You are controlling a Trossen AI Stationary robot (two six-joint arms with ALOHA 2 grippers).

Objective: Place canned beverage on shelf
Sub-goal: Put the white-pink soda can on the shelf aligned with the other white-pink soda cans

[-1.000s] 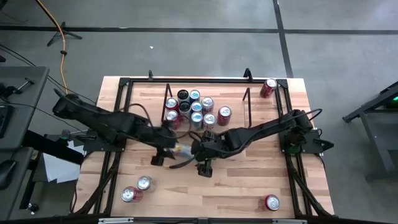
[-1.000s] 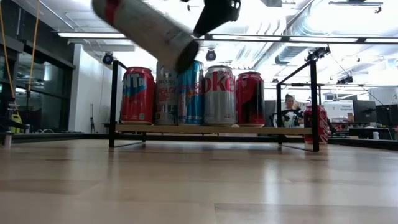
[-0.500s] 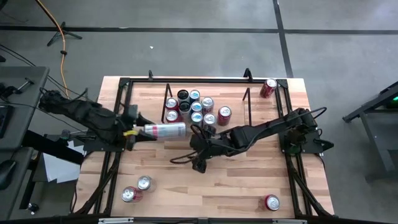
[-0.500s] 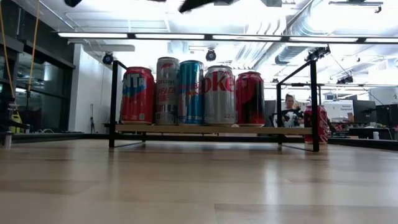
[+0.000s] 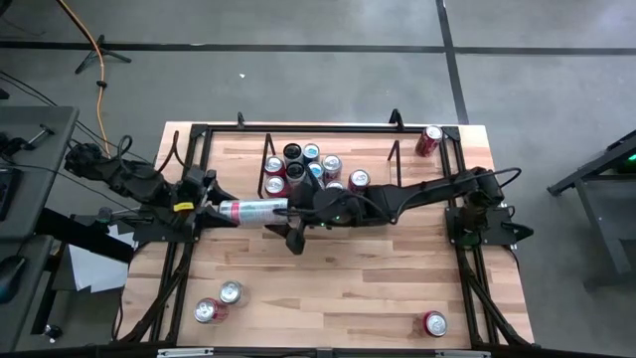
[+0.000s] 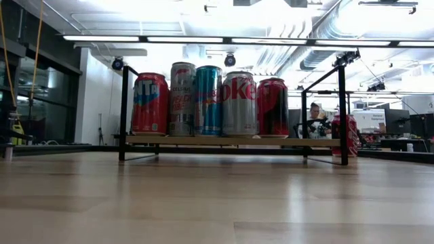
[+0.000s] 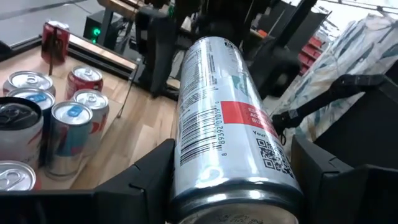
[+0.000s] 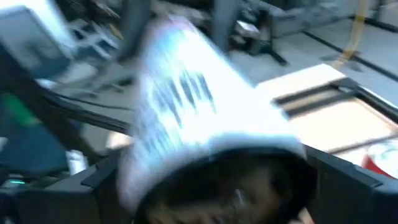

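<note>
Near edge of table (image 5: 338, 298), high view: two cans (image 5: 219, 302) standing at the left corner, one red can (image 5: 435, 323) at the right corner.

Mid-table, raised off the wood: slim silver can (image 5: 253, 209) with red band, held horizontal. Left end effector (image 5: 211, 211) clamped on its base end, fingers (image 7: 140, 180) on both sides of the body in the left wrist view, partly closed around it. Right end effector (image 5: 294, 213) at the opposite end of the same can, fingers spread wide, can end sitting between them in the right wrist view; contact not discernible there due to blur. Can just in front of the shelf (image 5: 328, 171), not on it.

Farther back: shelf with a cluster of upright cans (image 5: 308, 171) on its left part; right part bare. Low view: five cans in a row (image 6: 209, 100) on the shelf top, both arms out of that view.

Far right corner: single red can (image 5: 428, 140) beside the table frame.
</note>
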